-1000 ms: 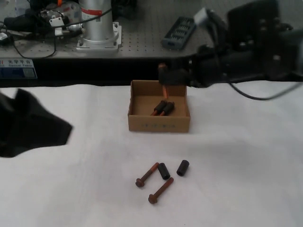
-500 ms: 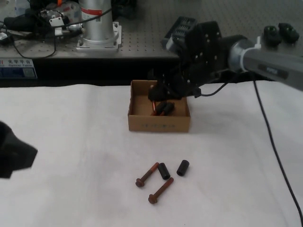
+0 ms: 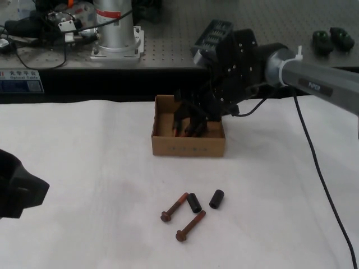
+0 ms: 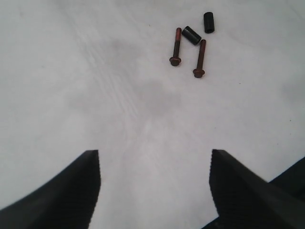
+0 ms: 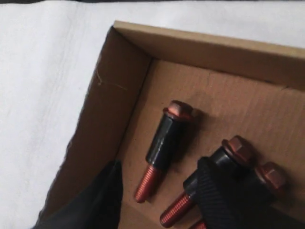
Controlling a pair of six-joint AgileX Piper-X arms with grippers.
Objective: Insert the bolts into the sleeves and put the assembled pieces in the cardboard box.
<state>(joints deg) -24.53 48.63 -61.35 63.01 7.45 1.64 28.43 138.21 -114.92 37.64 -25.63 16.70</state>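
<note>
Hanging over the cardboard box [image 3: 188, 147] at the far middle of the white cloth [image 3: 84, 168], my right pincer [image 5: 160, 164] is spread, gripping nothing. My left pincer [image 4: 153, 153] gapes likewise above bare cloth. I judge the job past halfway: what look like three assembled pieces [image 5: 169, 138] lie on the box floor, reddish threaded shanks wearing black collars. Left for me, nearer on the cloth, are two loose bolts [image 3: 174, 206], rusty-red with flanged heads, and just beside them two short black sleeves [image 3: 217, 198].

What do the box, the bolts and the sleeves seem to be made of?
Box: brown cardboard, matte, with faint corrugation lines. Bolts: likely metal, reddish-brown finish, threaded shanks, flanged hex heads. Sleeves: black, slightly glossy; plastic or coated metal, unclear.
</note>
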